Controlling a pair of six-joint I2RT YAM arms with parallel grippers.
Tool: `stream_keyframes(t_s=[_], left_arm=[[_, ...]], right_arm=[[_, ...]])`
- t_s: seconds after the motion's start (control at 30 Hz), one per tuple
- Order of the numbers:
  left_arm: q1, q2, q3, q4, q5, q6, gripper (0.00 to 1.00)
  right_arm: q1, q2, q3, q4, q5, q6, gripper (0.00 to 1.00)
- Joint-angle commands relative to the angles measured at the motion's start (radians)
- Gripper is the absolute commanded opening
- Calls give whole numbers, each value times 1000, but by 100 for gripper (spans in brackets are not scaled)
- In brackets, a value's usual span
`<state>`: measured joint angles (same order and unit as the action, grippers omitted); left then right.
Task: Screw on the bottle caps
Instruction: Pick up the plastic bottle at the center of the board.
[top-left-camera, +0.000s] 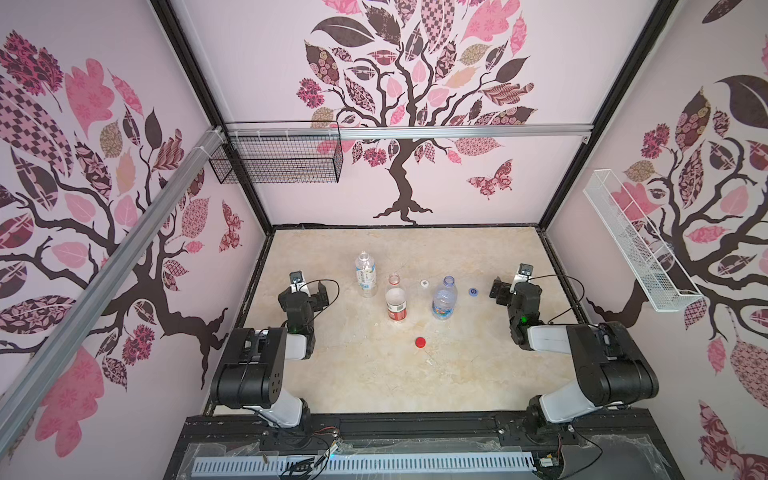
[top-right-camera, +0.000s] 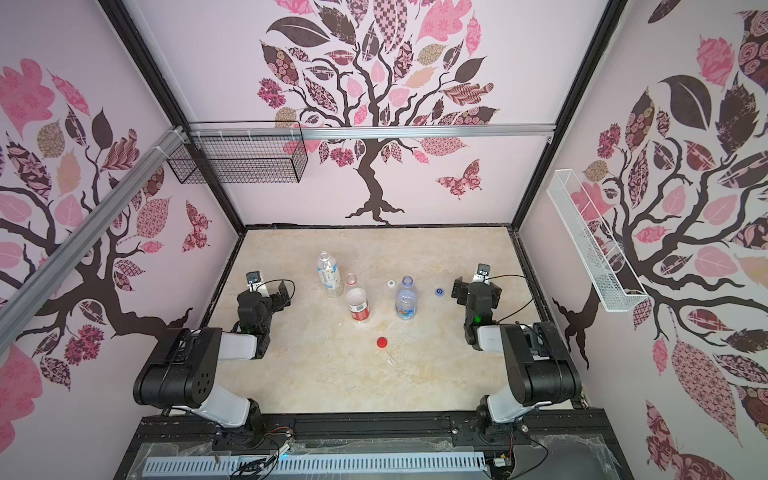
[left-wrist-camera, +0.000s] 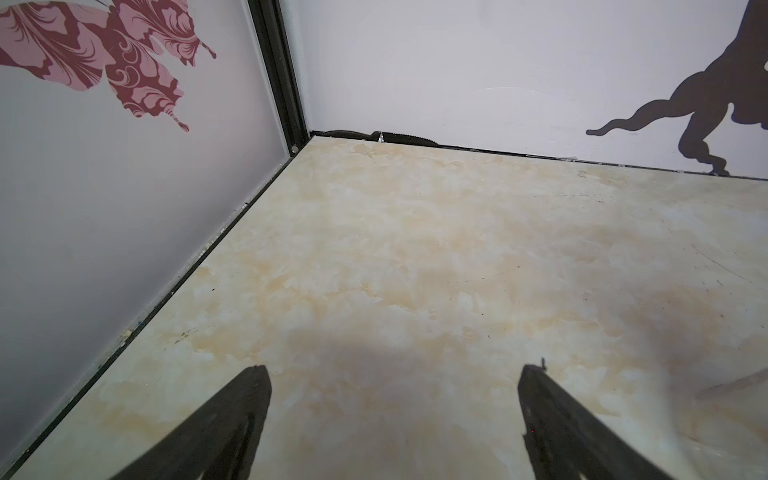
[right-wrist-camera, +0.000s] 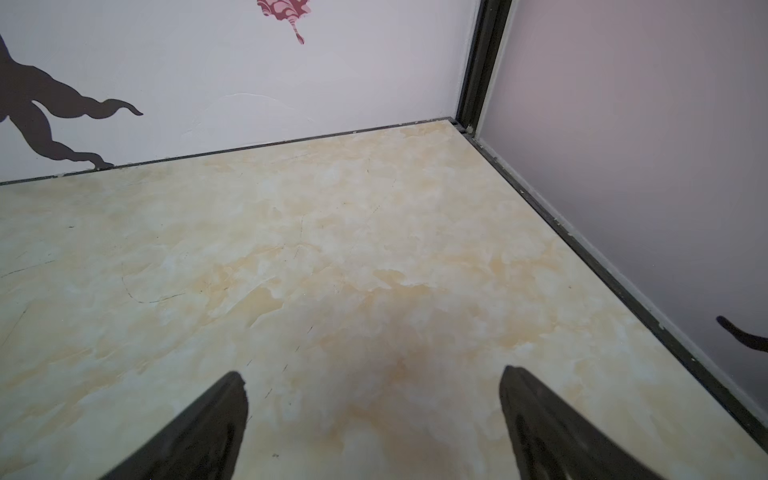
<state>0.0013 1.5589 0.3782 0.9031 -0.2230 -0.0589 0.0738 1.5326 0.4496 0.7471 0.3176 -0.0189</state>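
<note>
In both top views three uncapped bottles stand upright mid-table: a white-green labelled one (top-left-camera: 365, 275) (top-right-camera: 330, 275), a red-labelled one (top-left-camera: 395, 300) (top-right-camera: 358, 304) and a squat bluish one (top-left-camera: 444, 300) (top-right-camera: 406, 300). The bottle caps lie loose on the table: white (top-left-camera: 424, 284) (top-right-camera: 390, 284), blue (top-left-camera: 472, 292) (top-right-camera: 439, 292), red (top-left-camera: 420, 342) (top-right-camera: 382, 342). My left gripper (top-left-camera: 311, 293) (left-wrist-camera: 395, 370) is open and empty, left of the bottles. My right gripper (top-left-camera: 513, 289) (right-wrist-camera: 372, 372) is open and empty, just right of the blue cap. Both wrist views show the table and walls.
The marble-patterned table (top-left-camera: 374, 382) is walled on three sides. A black wire basket (top-left-camera: 282, 162) hangs on the back wall, and a white mesh tray (top-left-camera: 636, 245) on the right wall. A black rail (top-left-camera: 415, 428) runs along the front edge.
</note>
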Motion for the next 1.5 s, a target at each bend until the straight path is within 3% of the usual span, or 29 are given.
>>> stream_keyframes(t_s=[0.0, 0.4, 0.57, 0.7, 0.87, 1.07, 1.2, 1.3, 1.47], left_arm=[[-1, 12, -1, 20, 1, 3, 98], [-1, -4, -2, 13, 11, 6, 98], [-1, -98, 84, -230, 2, 16, 98], [-1, -173, 135, -392, -107, 8, 98], [-1, -224, 369, -892, -231, -44, 98], [-36, -281, 611, -1269, -138, -121, 98], [-137, -343, 730, -1432, -63, -57, 98], [-167, -383, 806, -1554, 54, -28, 98], [-295, -449, 822, -1607, 145, 54, 98]], right_arm=[[-3, 1, 12, 4, 1, 4, 99], [-3, -6, 3, 13, 2, 4, 99], [-2, -85, 87, -193, 58, 19, 99], [-3, -155, 229, -466, 65, 70, 99], [0, -155, 479, -795, -42, 124, 99], [61, -200, 657, -1039, -122, 123, 99], [140, -195, 817, -1276, -172, 101, 99], [187, -190, 912, -1438, -249, 92, 99], [261, -193, 987, -1611, -312, 25, 99]])
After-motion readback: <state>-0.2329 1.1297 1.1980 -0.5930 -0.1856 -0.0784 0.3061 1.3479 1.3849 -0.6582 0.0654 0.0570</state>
